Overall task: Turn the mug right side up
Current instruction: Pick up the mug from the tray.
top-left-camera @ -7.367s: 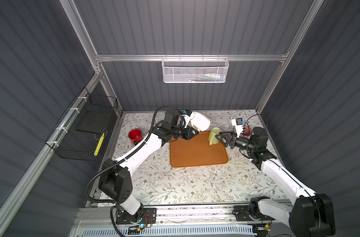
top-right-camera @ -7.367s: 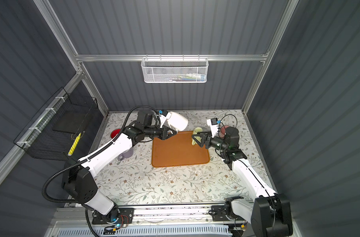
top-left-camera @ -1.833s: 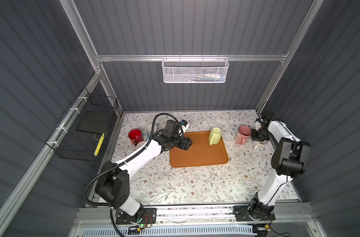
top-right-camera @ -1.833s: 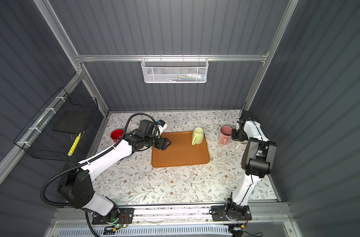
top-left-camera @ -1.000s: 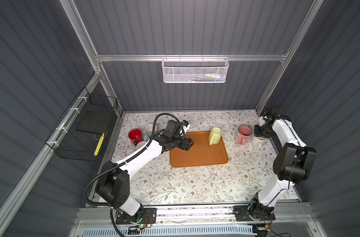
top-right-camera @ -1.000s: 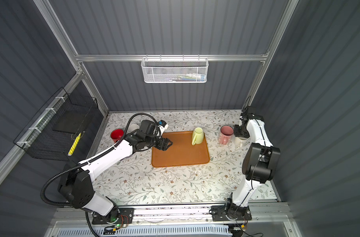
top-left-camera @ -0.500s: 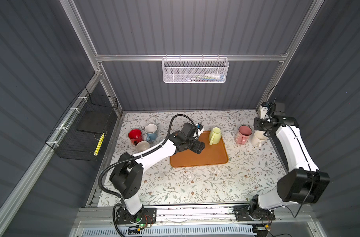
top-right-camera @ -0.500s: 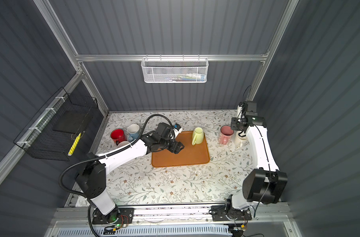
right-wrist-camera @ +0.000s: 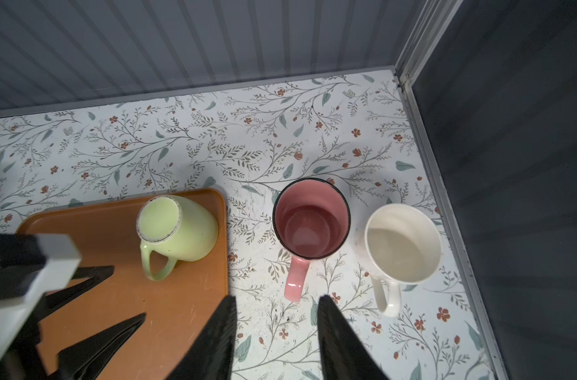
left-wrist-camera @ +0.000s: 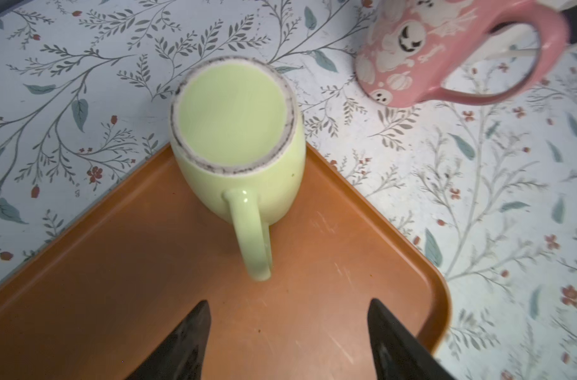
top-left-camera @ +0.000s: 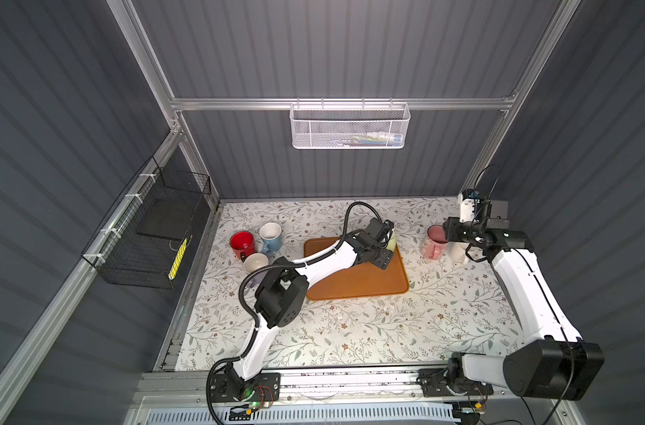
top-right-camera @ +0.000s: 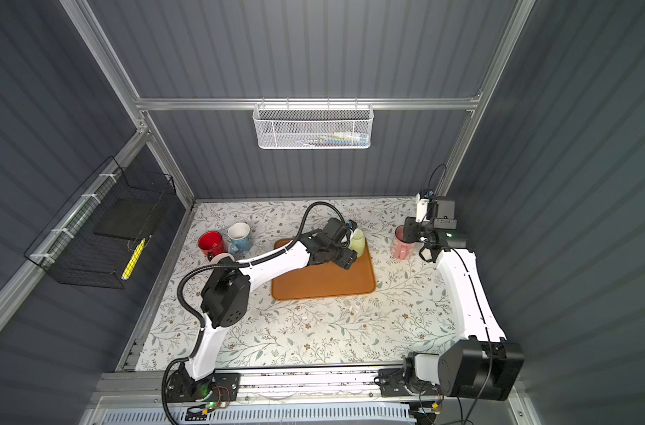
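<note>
The green mug (left-wrist-camera: pixel 234 121) sits bottom-up, upper middle of the frame. The left gripper (left-wrist-camera: pixel 288 302) spreads empty, likely to grab it. The right gripper (right-wrist-camera: pixel 277 297) is spread and empty too.

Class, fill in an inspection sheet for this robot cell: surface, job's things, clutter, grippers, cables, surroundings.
Surface: floral table, orange tray on it.
Job's things: green mug upside down on the tray's far corner.
Clutter: pink mug and white mug upright beside the tray; red mug, blue mug, beige mug upright across from them.
Grippers: left gripper open, empty, facing the green mug's handle; right gripper open, empty, near the pink mug's handle.
Cables: black hose arching over the left arm; thin wire above the right gripper.
Surroundings: white mesh basket on the back rail; black wire basket on a side wall.
</note>
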Controlling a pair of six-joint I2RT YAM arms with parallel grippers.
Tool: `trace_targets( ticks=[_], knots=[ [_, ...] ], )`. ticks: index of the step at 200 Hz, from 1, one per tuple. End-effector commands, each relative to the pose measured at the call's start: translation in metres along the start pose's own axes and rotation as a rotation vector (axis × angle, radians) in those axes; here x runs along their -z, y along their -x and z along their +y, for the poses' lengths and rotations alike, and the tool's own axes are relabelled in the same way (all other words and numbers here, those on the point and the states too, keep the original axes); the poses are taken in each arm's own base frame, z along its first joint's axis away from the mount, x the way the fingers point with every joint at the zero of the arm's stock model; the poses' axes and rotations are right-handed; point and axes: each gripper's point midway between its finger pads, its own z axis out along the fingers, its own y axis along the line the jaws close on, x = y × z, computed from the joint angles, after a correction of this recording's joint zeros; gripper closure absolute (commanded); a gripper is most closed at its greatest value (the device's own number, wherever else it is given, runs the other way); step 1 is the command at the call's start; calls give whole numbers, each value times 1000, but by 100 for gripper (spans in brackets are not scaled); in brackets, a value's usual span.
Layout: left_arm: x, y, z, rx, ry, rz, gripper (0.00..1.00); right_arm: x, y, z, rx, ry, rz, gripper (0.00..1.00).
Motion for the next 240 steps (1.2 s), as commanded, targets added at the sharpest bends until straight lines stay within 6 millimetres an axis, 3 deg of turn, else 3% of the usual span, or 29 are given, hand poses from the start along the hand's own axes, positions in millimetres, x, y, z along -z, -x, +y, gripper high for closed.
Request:
trace_targets(
  ticks=[1,101,182,240],
  knots=[
    [-8,-15,16,-5,114,77,26,8,11,11,-17,54,-67,56],
    [-39,-15,0,4,17,-4,42,9,12,18,-18,94,-88,55],
    [-51,-26,4,-21,40,24,53,10,13,21,-24,107,-95,55],
    [-51,-23,7,-24,54,17,65,11,12,22,-23,111,-97,55]
  ],
)
